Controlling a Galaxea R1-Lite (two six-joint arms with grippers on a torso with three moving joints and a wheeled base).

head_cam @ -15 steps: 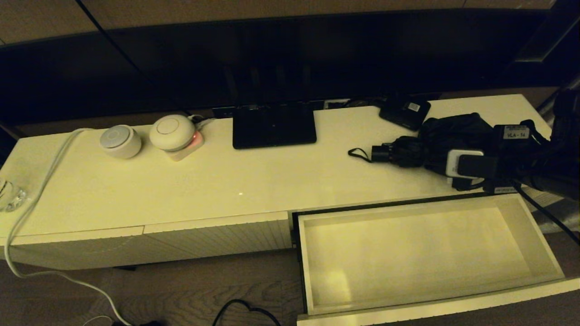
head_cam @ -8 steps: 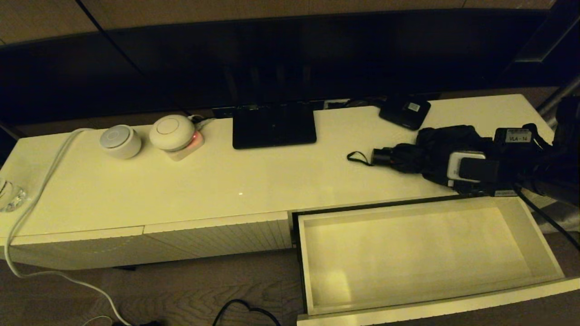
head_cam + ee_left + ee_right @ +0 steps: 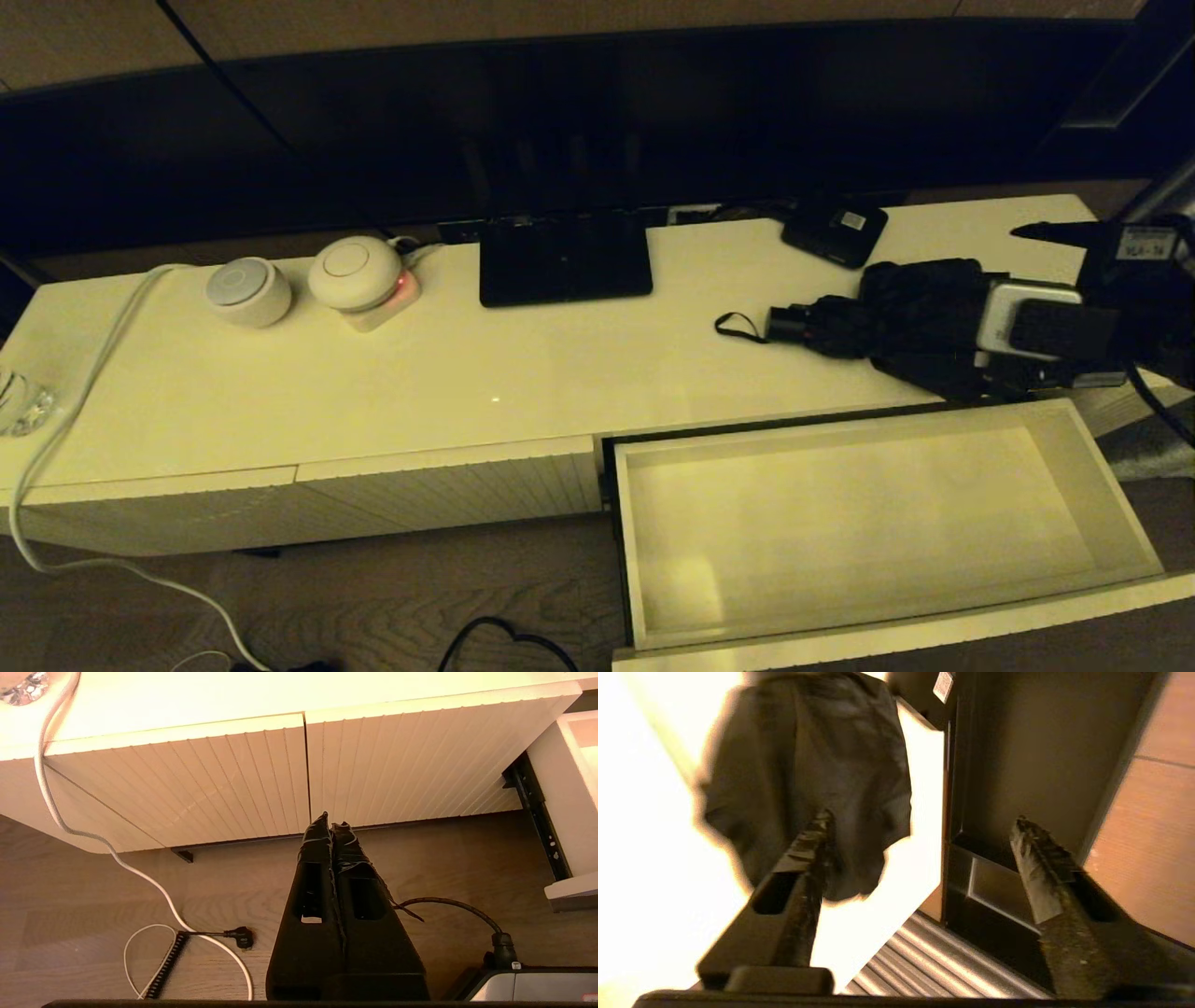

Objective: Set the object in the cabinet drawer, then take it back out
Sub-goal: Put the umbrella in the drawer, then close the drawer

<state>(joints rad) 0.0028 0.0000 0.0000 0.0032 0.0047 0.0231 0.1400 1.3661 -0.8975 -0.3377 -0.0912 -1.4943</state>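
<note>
The object, a black folding umbrella (image 3: 896, 317), lies on the cabinet top at the right with its handle and strap loop pointing left. It rests just behind the pulled-out, empty cabinet drawer (image 3: 859, 523). My right gripper (image 3: 1001, 303) stands open at the umbrella's right end, one finger over the fabric and the other out behind it, gripping nothing. In the right wrist view the bunched fabric (image 3: 808, 756) lies beyond one finger of the open gripper (image 3: 923, 820). My left gripper (image 3: 329, 823) is shut and empty, low over the floor before the closed ribbed fronts.
On the cabinet top are a flat black stand (image 3: 565, 257), a small black box with a white label (image 3: 834, 231), two round white devices (image 3: 248, 290) (image 3: 356, 273) and a white cable (image 3: 84, 392). More cables lie on the wooden floor (image 3: 210, 933).
The right gripper went from shut on the umbrella to open. The umbrella settled onto the cabinet top, and the gripper drew back to the right.
</note>
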